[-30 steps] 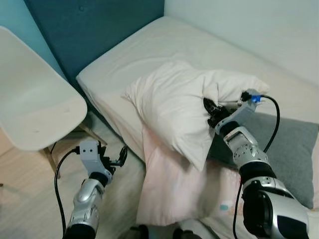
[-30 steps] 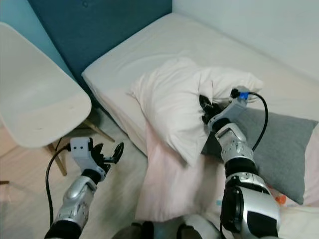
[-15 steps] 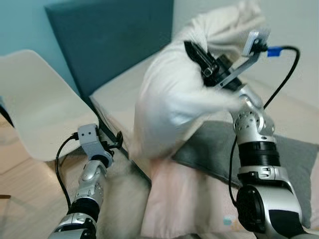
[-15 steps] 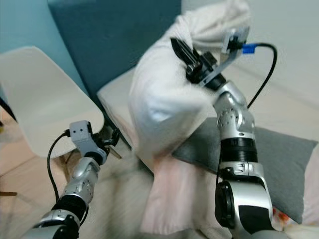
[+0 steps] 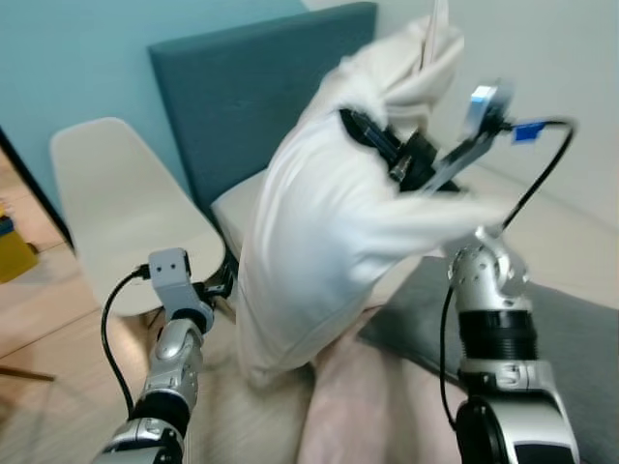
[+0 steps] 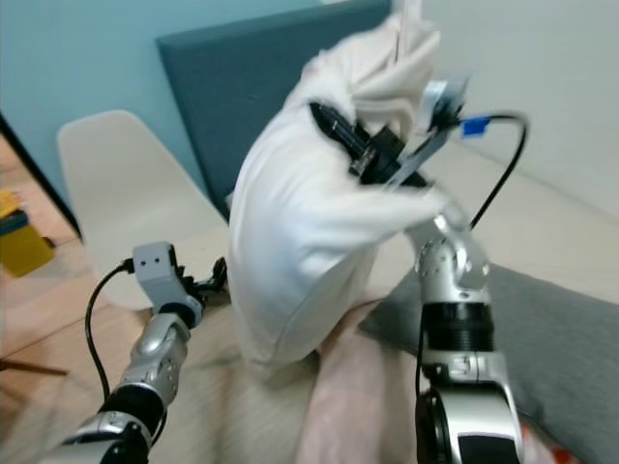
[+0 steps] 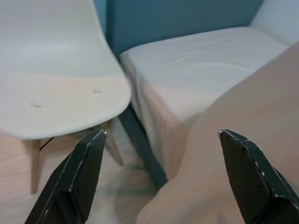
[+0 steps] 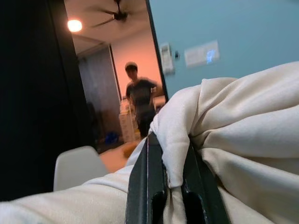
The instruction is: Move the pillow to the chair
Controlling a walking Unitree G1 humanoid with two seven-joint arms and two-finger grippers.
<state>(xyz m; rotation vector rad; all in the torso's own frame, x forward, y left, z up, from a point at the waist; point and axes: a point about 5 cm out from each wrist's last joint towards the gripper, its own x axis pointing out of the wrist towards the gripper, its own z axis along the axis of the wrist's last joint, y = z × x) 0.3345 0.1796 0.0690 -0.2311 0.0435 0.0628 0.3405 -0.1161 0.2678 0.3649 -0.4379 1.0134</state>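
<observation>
A big white pillow (image 5: 329,242) hangs in the air above the bed's near edge, bunched at the top. My right gripper (image 5: 372,138) is raised high and shut on a fold of the pillow (image 8: 243,140), the cloth pinched between its two black fingers (image 8: 145,182). The white shell chair (image 5: 126,217) stands to the left of the bed, its seat (image 7: 56,102) bare. My left gripper (image 7: 159,172) is low beside the chair's front, open, with nothing between its fingers; the pillow's lower end hangs just to its right.
The bed (image 7: 196,70) has a dark teal headboard (image 5: 242,97) against a light blue wall. A grey cushion (image 5: 571,338) and a pale pink blanket (image 5: 358,406) lie on the bed's near side. A person (image 8: 140,100) stands far off in a doorway. Wooden floor (image 5: 48,319) lies at left.
My right gripper has lifted the pillow off the bed and carried it up and leftwards. The camera has turned left, so the chair and the doorway side show more.
</observation>
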